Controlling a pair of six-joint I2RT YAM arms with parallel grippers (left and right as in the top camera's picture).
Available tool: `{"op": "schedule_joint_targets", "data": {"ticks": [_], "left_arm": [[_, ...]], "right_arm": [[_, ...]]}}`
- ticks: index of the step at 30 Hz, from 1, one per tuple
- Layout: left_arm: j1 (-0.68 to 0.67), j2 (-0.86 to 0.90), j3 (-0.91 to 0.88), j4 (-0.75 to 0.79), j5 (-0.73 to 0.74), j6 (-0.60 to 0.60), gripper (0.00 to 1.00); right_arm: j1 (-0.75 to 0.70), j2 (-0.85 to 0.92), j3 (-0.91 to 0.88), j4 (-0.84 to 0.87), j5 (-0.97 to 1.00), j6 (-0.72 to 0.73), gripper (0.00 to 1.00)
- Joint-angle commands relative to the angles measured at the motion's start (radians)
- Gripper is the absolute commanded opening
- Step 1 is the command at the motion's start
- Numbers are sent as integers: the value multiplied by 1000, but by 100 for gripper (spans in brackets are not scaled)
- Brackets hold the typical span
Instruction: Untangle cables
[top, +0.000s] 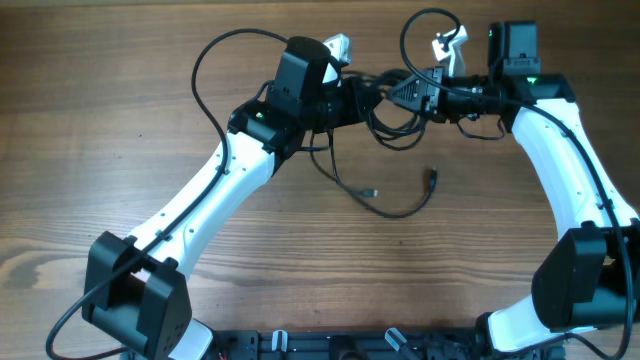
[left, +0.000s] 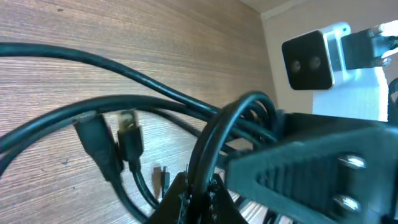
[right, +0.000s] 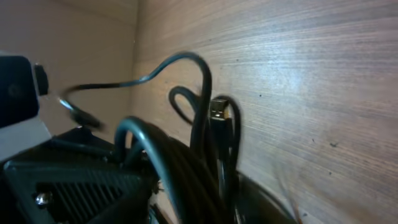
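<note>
Wood-grain table, cables bunched and trailing overhead; left wrist view shows left gripper pinching them; right gripper unclear

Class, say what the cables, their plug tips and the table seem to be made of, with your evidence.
Cables: black rubbery or plastic sheath, semi-gloss; they bend in loose loops and catch soft highlights.
Plug tip: likely metal, a pale shiny shell on a black moulded body.
Table: wood or wood-look laminate, matt, brown grain lines.
</note>
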Motion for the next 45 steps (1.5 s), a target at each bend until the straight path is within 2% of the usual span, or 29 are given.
{"op": "schedule_joint_targets", "data": {"ticks": [1,4,7,9,11,14,16,22,25,30,33,36,39,40,43,44,45], "left_arm": [[18,-33,2,9,25,-39,4],[53,-74,2,-64,49,-105,4],[104,-75,2,-138,151,-169,4],[152,-75,2,-152,278,-187,4],[246,-75,2,-151,481,-295,4],[341,-75,2,-69,652,-449,4],[369,-75,2,24,714,-536,4],[371,-75,2,190,709,-757,4],[371,-75,2,190,650,-826,4],[371,-75,2,190,544,-924,4],[367,-75,2,190,539,-1004,4],[348,-75,2,190,539,-1024,4],[343,-75,2,190,541,-1024,4],[343,-75,2,190,544,-1024,4],[343,-75,2,190,544,-1020,4],[343,-75,2,190,544,-983,4],[343,-75,2,190,544,-926,4]], "right_arm": [[6,-14,8,-8,115,24,75],[0,-14,8,11,192,45,99],[-36,-14,8,39,117,30,100],[-72,-15,8,48,18,-15,100],[-142,-15,8,45,-149,-56,100],[-164,-15,8,-10,-161,-131,100],[-153,-15,8,-35,-162,-174,100],[-69,-16,8,45,-351,-232,99],[-41,-27,8,112,-375,-195,96],[-36,-61,8,120,-375,-195,90],[-10,-61,8,175,-298,-111,86],[62,-61,8,309,-147,69,73],[123,-60,8,383,60,214,53],[129,-60,8,392,99,241,49],[128,-60,8,384,178,281,25],[111,-61,8,360,189,275,12],[94,-61,8,344,189,274,4]]}}
